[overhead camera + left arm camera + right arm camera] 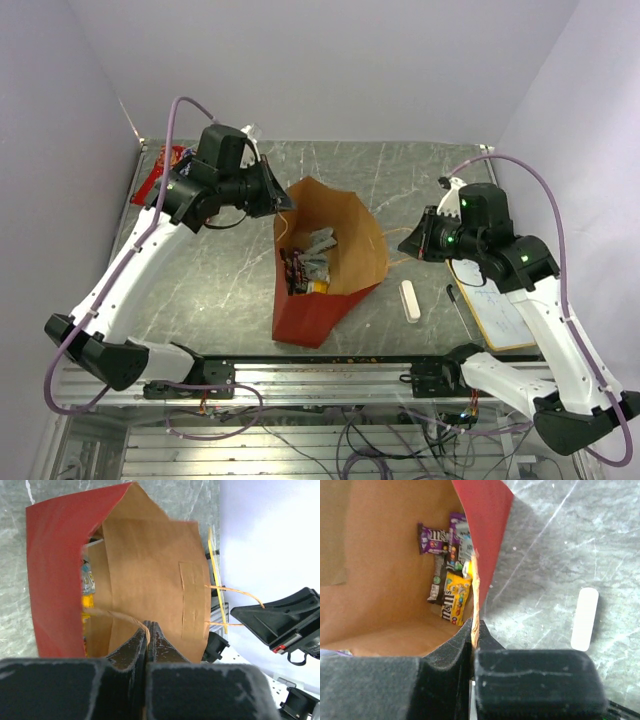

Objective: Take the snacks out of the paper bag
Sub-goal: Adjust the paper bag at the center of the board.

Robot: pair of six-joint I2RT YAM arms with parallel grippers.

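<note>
The paper bag [318, 312], red outside and brown inside, stands open at the table's middle. Snacks [305, 266] lie at its bottom: purple candy packs [433, 538], a yellow pack [456, 598] and a clear wrapper [87, 576]. A red-orange chip bag [160, 172] lies on the table at the far left, behind my left arm. My left gripper [283, 200] is shut on the bag's near tan loop handle [117, 616] at its left rim. My right gripper [408, 245] is shut on the bag's other tan loop handle at its right rim, as the right wrist view shows.
A white oblong eraser [410, 300] lies right of the bag and also shows in the right wrist view [584, 618]. A small whiteboard [497, 312] and a pen [460, 306] lie under my right arm. Walls close in the back and both sides.
</note>
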